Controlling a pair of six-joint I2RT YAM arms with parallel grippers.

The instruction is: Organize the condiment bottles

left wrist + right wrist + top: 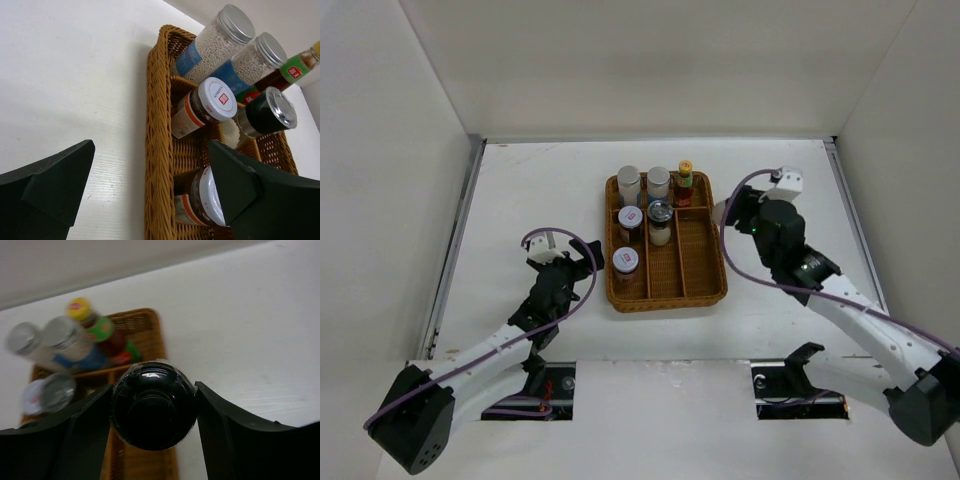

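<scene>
Six condiment bottles (630, 222) already stand in the wicker tray (705, 292). One black-lidded jar (152, 415) is left, clenched in my right hand (152, 390) at the tray's right edge. My left hand (151, 145) hangs released and empty beside the tray's left wall.

Silver-lidded jars (629, 185), yellow-capped sauce bottle (685, 183) upright in far row of tray (720, 285); white-lidded jars (630, 222) nearer; black-lidded jar (153, 412) beside it

White-shelled arms (485, 352), black joints (415, 420), looping purple cables (726, 250)
</scene>
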